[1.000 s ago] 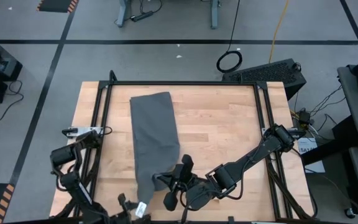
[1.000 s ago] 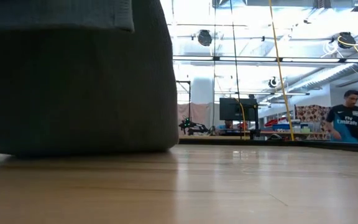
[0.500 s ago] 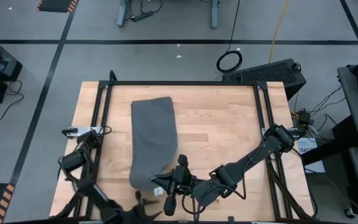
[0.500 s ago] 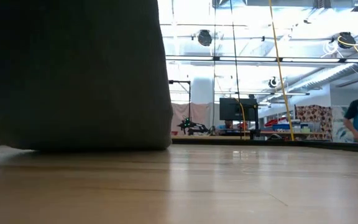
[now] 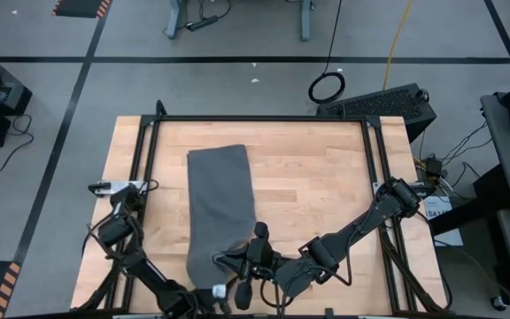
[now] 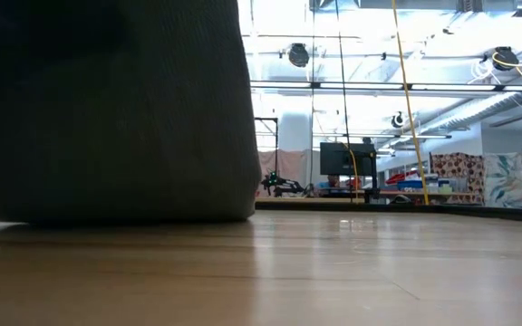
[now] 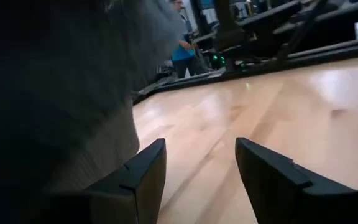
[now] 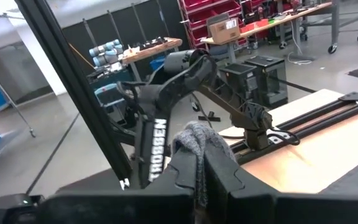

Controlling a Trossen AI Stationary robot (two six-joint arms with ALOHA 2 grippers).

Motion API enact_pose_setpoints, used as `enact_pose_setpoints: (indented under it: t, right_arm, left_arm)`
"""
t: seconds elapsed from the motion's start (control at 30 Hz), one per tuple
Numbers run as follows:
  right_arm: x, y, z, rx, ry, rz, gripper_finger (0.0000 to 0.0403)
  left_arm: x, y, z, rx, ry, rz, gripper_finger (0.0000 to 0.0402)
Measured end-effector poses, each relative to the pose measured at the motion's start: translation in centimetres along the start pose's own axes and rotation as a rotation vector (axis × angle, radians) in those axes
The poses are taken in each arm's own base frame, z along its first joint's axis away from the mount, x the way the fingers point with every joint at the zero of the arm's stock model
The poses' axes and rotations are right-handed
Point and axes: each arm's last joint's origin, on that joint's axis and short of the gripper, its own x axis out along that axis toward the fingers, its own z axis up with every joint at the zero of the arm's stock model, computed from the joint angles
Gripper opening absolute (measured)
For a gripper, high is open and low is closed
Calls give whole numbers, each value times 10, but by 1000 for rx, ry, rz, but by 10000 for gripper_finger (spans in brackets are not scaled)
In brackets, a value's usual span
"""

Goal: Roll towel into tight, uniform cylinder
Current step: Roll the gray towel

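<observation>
Arms both at worktop (image 5: 326,177) near edge, left low, right raised; we see right gripper (image 8: 201,163) pinching towel (image 5: 220,208) corner, left gripper (image 7: 201,165) spread, empty.

A robotics lab in a large industrial hall. A wooden tabletop (image 5: 308,168) in a black frame stands on grey taped floor (image 5: 237,35); beyond it are ceiling pipes (image 6: 379,86), a monitor (image 6: 343,158), red parts shelves (image 8: 229,15) and workbenches (image 8: 145,50).

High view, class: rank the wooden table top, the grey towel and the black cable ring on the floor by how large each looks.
1. Table top, largest.
2. Towel, a long strip covering part of the table.
3. Cable ring, smallest; it lies on the floor, farther from the camera, so its true size is less certain.
</observation>
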Motion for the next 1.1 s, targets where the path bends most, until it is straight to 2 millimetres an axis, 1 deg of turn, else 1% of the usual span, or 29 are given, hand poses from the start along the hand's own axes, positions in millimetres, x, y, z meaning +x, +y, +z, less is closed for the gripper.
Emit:
enact_pose_setpoints:
  t: [0.2, 0.4, 0.53, 0.8, 0.97, 1.1]
  right_arm:
    - [0, -4, -6, -51, 51, -27, 0]
    - [-4, -4, -14, -70, 105, -45, 0]
    - [-11, -1, -21, -74, 145, -49, 0]
    - [-25, 3, -35, -95, 229, -66, 0]
    - [-32, 2, -43, -102, 285, -92, 0]
    - [-38, 1, -49, -127, 328, -110, 0]
  left_arm:
    - [-24, -12, 25, 191, -21, -50, 199]
    - [-33, -23, 60, 309, -31, -64, 199]
    - [-41, -26, 74, 378, -41, -78, 199]
    - [-61, -29, 99, 335, -58, -116, 199]
    - [-71, -30, 115, 286, -62, -134, 199]
    - [-78, -30, 121, 318, -71, -146, 199]
